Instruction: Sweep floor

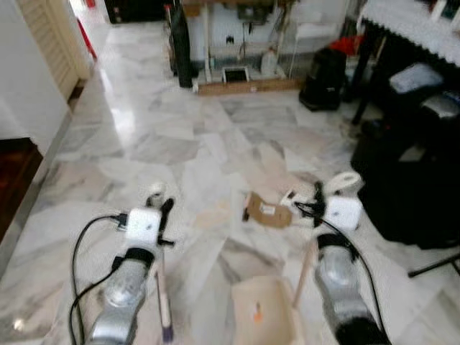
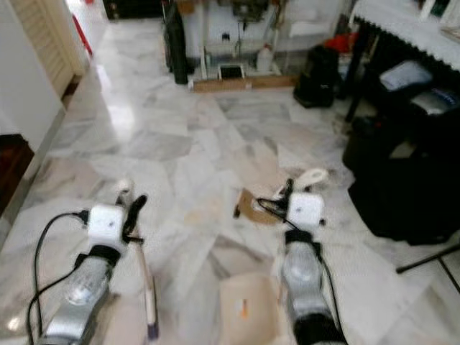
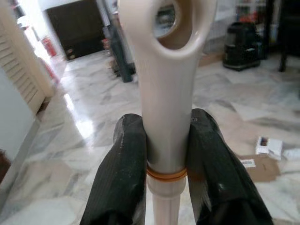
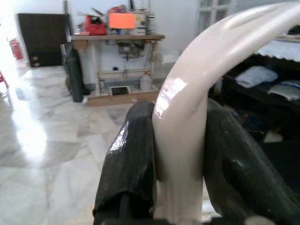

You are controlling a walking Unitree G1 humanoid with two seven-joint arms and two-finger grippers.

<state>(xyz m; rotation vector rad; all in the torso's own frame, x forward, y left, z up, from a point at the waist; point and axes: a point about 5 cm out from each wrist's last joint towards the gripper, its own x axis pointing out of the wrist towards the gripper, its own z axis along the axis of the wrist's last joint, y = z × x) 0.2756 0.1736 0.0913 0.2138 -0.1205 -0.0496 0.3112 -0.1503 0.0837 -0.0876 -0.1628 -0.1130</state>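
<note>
The floor (image 1: 180,151) is glossy grey-white marble, and light shines on it near a louvred door (image 1: 50,36) at the left. A wooden workbench (image 4: 119,40) stands against the far white wall, and dark shelves (image 1: 417,144) are at the right.

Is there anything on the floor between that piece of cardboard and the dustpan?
Nothing visible. The cardboard piece lies on bare marble just ahead of the dustpan, with open floor between them. The left claw grips the broom handle; the right claw grips the dustpan handle.
</note>
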